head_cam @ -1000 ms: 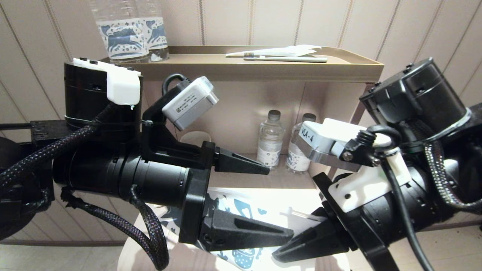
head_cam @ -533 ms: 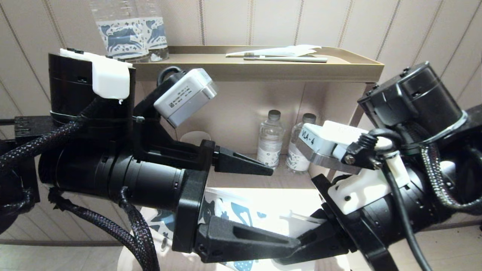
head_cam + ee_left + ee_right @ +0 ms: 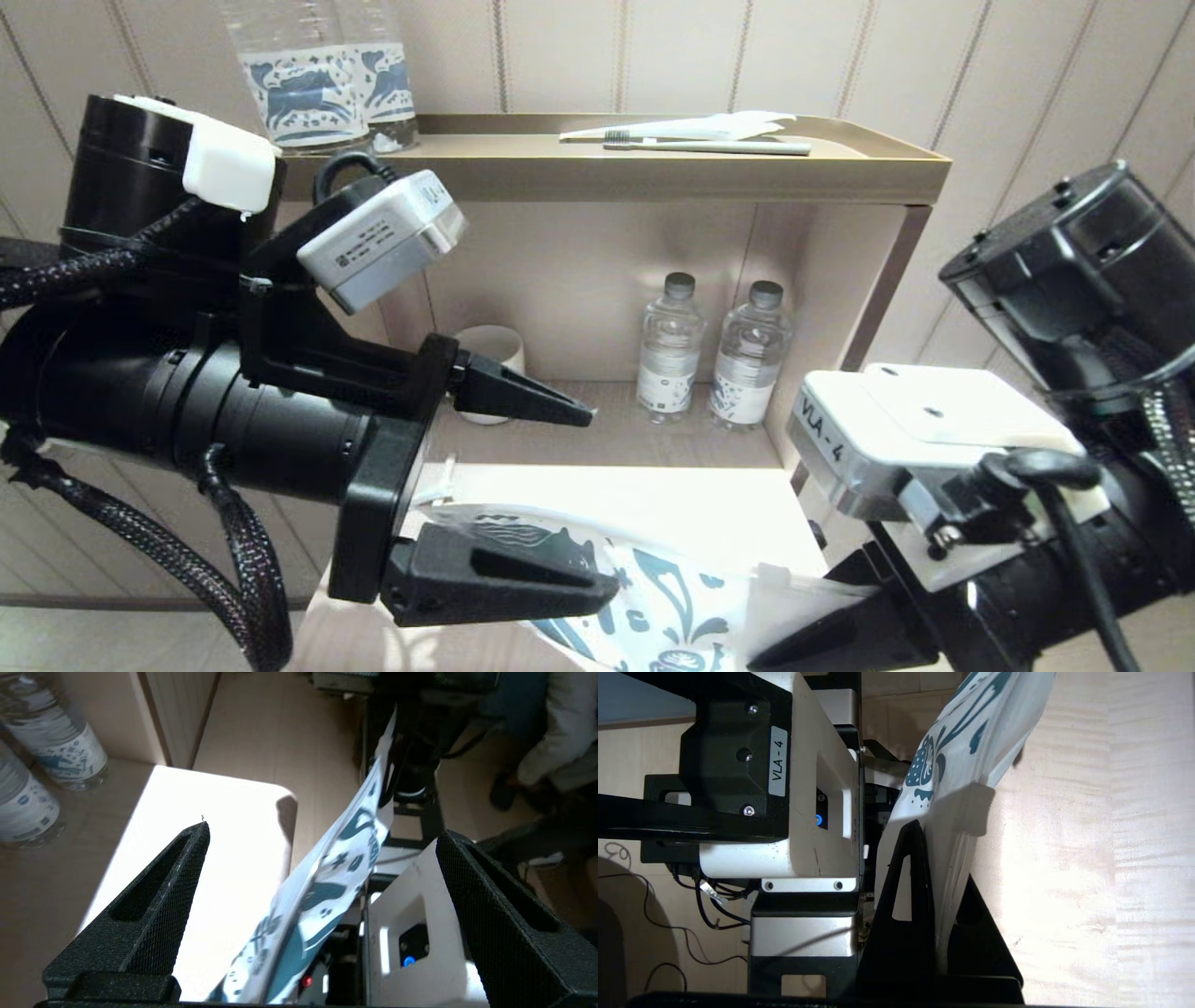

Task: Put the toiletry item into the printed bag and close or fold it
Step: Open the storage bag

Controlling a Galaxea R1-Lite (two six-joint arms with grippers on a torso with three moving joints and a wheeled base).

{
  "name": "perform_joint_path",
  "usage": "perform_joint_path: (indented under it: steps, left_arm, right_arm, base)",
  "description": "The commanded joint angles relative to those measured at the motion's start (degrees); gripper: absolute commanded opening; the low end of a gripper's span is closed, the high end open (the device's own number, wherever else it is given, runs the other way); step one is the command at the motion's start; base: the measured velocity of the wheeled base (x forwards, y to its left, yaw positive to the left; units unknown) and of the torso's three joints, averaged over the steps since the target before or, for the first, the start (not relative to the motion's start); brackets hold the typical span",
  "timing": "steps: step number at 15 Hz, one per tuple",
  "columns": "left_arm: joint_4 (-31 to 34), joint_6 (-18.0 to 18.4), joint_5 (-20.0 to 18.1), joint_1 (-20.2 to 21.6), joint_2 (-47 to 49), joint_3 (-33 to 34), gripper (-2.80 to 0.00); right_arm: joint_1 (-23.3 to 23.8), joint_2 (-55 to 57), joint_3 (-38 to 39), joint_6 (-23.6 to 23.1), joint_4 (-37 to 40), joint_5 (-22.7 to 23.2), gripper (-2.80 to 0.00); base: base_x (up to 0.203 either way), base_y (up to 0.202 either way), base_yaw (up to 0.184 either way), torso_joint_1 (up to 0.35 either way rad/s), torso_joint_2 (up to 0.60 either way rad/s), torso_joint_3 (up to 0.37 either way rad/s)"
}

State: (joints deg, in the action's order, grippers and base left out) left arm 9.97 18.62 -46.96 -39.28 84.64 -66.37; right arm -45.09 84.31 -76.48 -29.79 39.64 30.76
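Both arms have drawn apart, the right gripper (image 3: 794,653) at five o'clock pinching the printed bag (image 3: 653,597) shut-jawed, the left gripper (image 3: 597,499) gaping empty around it, so the limp bag above the tabletop (image 3: 653,485) could slip.

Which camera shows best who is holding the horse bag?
The right wrist view: the right tool is shut on the printed bag. The left wrist view shows it between open fingers; the head view shows its pattern.
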Motion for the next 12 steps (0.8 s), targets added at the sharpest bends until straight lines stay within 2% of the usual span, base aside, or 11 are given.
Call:
perform_joint_path:
  steps: [1,5,9,10,12]
  left_arm:
    - [4.45,2.94,-0.43,1.32,0.37,-2.68,0.00]
    - [4.08,2.86,-5.56,1.59,1.15,-3.61,0.00]
    - [2.29,2.38,-7.99,1.75,1.23,-3.50,0.00]
    - [1.91,2.22,-9.45,1.66,1.23,-3.50,0.00]
    - [1.88,2.21,-9.73,1.66,1.23,-3.31,0.00]
  right_arm:
    - [-0.75,-1.08,-0.25,-0.27,-0.03,0.01,-2.80]
    - [-2.21,-0.81,1.23,-0.19,-4.22,0.49,-2.80]
    - [-3.54,-0.45,0.75,0.14,-6.08,0.79,-2.80]
    - [-3.75,-0.39,0.19,0.52,-6.12,2.12,-2.80]
    - [-3.73,-0.33,0.50,1.70,-6.20,4.78,-2.80]
  base:
    - [0.000,0.000,0.000,0.000,0.00,0.000]
    - [0.000,0.000,0.000,0.000,0.00,0.000]
    - [0.000,0.000,0.000,0.000,0.00,0.000]
    - [0.000,0.000,0.000,0.000,0.00,0.000]
    - [0.000,0.000,0.000,0.000,0.00,0.000]
